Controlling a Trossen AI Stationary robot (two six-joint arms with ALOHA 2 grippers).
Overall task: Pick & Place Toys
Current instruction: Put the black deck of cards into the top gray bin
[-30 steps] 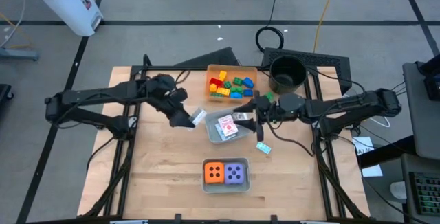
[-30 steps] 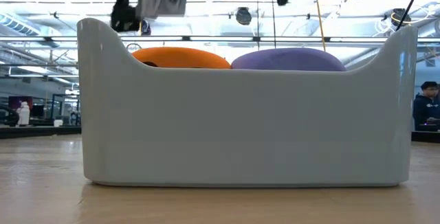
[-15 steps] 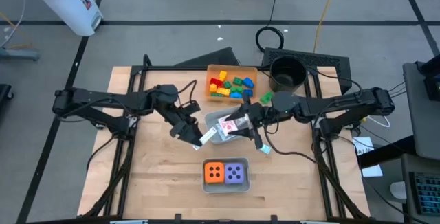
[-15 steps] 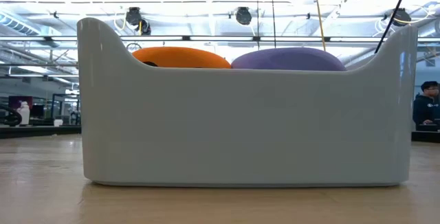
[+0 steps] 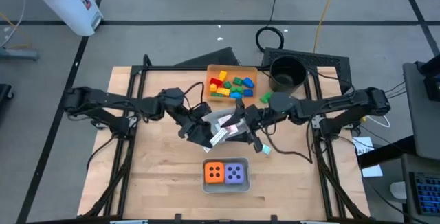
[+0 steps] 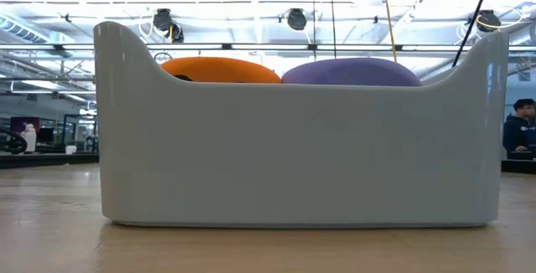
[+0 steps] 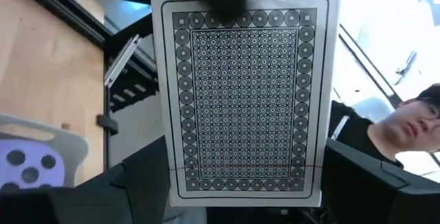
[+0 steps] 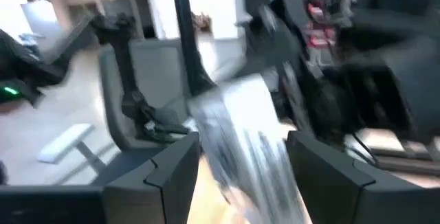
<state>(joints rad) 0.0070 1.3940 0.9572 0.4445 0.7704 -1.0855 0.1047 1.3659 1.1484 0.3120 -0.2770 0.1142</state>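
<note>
Over the clear grey plastic tray [image 5: 221, 122] we see the left gripper [image 5: 206, 136] clenching a white patterned playing card [image 7: 244, 93]; the right gripper [image 5: 240, 126], close beside, apparently reaches for the same card [image 8: 240, 138].

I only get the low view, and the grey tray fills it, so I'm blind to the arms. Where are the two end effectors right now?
Observer: Both meet over the clear tray mid-table, behind the dice tray that blocks your view.
Operator: Is the left one carrying anything?
Observer: Yes, the left end effector grips a patterned card between its fingers.
Operator: And the right?
Observer: The right end effector is still empty and seems to reach for the same card, though that view is blurred.
</note>
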